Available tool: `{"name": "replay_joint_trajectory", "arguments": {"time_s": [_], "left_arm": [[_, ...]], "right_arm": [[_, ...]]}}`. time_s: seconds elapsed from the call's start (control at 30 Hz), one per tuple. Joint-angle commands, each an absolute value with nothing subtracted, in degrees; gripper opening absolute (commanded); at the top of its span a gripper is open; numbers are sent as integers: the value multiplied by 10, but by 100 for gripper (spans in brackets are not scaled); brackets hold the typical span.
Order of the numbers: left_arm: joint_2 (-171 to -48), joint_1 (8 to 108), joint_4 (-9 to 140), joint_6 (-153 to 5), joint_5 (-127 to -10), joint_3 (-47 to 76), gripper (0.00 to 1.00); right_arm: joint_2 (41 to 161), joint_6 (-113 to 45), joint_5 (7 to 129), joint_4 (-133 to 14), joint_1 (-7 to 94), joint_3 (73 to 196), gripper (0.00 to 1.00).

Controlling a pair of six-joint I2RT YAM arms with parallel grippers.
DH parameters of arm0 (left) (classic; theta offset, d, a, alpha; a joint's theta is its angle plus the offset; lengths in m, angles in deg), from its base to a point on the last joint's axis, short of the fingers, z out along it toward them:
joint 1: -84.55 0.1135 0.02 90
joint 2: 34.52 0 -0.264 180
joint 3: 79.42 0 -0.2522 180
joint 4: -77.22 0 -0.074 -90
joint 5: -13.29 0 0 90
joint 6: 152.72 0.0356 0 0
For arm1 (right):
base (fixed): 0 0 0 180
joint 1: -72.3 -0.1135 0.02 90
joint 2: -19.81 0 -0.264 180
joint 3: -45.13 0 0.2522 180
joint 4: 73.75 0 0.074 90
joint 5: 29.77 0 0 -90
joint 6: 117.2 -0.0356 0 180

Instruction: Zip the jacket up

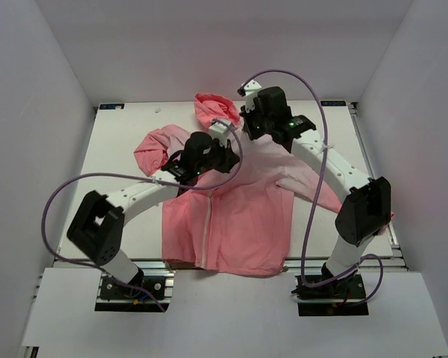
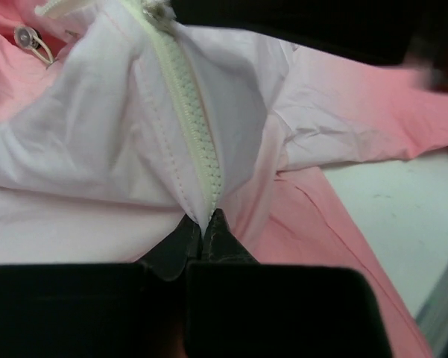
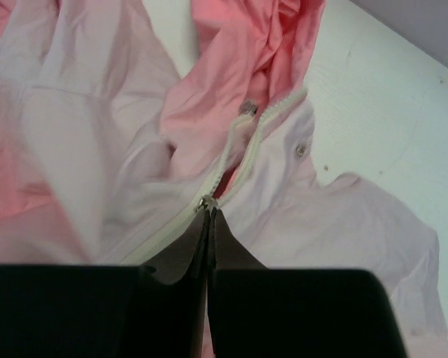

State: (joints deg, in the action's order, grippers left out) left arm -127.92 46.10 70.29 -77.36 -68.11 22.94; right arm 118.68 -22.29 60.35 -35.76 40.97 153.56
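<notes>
The pink jacket (image 1: pixel 246 216) lies flat on the white table, hood at the far end, and its whitish zipper (image 1: pixel 206 224) is closed along the lower front. In the left wrist view my left gripper (image 2: pixel 207 221) is shut, pinching the closed zipper strip (image 2: pixel 186 97) and lifting the pale fabric into a ridge. In the right wrist view my right gripper (image 3: pixel 209 211) is shut on the zipper slider (image 3: pixel 204 202). Beyond it the two zipper sides (image 3: pixel 262 127) still part toward the hood (image 3: pixel 246 45). From above, the left gripper (image 1: pixel 225 155) and right gripper (image 1: pixel 244 128) are close together at the jacket's chest.
Both arms reach over the jacket, hiding its upper front from above. Purple cables (image 1: pixel 60 194) loop beside each arm. Bare white table (image 1: pixel 119 216) shows left of the jacket, with a metal frame edge (image 1: pixel 387 246) on the right. White walls enclose three sides.
</notes>
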Motion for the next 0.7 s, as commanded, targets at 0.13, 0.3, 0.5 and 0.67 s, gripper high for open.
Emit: {"name": "replay_joint_trajectory", "arguments": {"time_s": [0.13,0.3,0.5,0.67], "left_arm": [[-1157,453,669,-850,-612,306,0],[-1145,453,638,-857,-608,314,0],[-1139,453,612,-857,-608,332,0],[-1146,453,595,-852,-617,342,0]], "right_arm": [[1277,-171,516,-488,421,1560,0],[1311,-153,444,-582,421,1546,0],[1427,-123,278,-698,437,1638,0],[1566,-127,238,-689,471,1813,0]]}}
